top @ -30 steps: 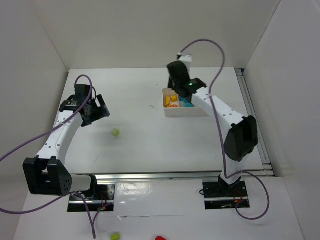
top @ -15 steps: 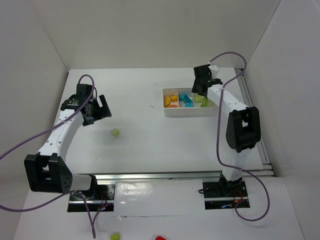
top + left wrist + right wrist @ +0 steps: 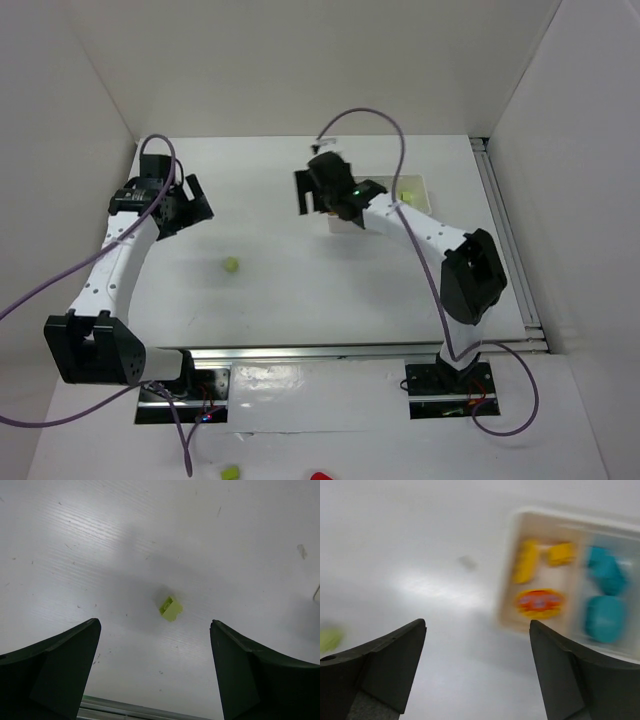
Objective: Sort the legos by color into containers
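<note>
The left gripper (image 3: 188, 200) hangs over the surface (image 3: 240, 540) with its jaws spread wide and empty. One lime green lego (image 3: 170, 608) lies loose on the surface below, framed between them and touching neither. The right gripper (image 3: 477, 625), jaws equally wide and holding nothing, hovers near the white tray (image 3: 550, 513), whose end compartment holds orange legos (image 3: 527, 560), the next cyan-blue legos (image 3: 605, 615)
</note>
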You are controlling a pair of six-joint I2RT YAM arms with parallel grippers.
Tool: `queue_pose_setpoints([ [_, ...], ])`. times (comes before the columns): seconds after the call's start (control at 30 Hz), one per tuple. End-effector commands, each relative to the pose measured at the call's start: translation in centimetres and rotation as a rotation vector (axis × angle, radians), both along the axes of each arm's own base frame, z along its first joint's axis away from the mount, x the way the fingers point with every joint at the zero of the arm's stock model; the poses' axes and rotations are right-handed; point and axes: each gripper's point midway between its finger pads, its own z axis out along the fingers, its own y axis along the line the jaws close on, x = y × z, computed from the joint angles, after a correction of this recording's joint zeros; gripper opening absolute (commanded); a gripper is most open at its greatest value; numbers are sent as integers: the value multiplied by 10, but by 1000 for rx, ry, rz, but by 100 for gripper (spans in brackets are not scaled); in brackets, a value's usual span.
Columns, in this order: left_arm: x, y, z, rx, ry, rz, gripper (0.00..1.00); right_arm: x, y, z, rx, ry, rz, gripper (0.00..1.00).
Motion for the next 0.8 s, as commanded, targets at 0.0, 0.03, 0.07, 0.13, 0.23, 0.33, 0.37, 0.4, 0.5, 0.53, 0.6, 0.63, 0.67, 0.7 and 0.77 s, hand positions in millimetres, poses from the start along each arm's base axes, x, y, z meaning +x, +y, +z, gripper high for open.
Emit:
queue_pose_setpoints([
  [0.0, 5, 19, 24, 2, -25, 106, 100, -53, 94, -3, 75, 13, 350, 93],
  [0.03, 7, 23, 22, -5, -5, 129, 100, -75, 122, -6, 80, 16, 434, 94],
  [0.07, 9, 37, 32, -7, -17, 193, 100, -87, 139, -20, 79, 43, 482, 95],
  [0.13, 5, 47, 33, -27, 17, 243, 100, -113, 177, -19, 121, 29, 585, 95],
  [0.23, 6, 62, 38, -79, 13, 293, 100, -141, 223, -25, 140, -8, 728, 95],
  [0.33, 7, 61, 39, -122, 9, 299, 100, -148, 251, -43, 84, -42, 806, 95],
  [0.37, 7, 63, 44, -131, -13, 301, 100, -144, 253, -49, 54, -48, 811, 95],
  [0.4, 6, 62, 41, -132, -4, 301, 100, -141, 258, -71, 28, -27, 817, 95],
  [0.5, 0, 67, 36, -117, 9, 312, 100, -129, 273, -88, -4, -33, 822, 97],
  [0.53, 0, 67, 31, -117, 17, 312, 100, -125, 281, -82, 9, -51, 822, 97],
  [0.6, -4, 67, 27, -130, 25, 314, 100, -114, 282, -103, -22, -36, 809, 94],
  [0.63, -4, 66, 28, -129, 13, 313, 100, -113, 284, -108, -28, -29, 810, 92],
  [0.67, -4, 65, 28, -136, 12, 308, 100, -109, 288, -117, -48, -27, 809, 91],
  [0.7, -5, 68, 28, -136, 12, 319, 100, -105, 291, -108, -40, -48, 800, 91],
  [0.77, -5, 70, 28, -129, 12, 324, 100, -99, 296, -120, -60, -43, 798, 88],
])
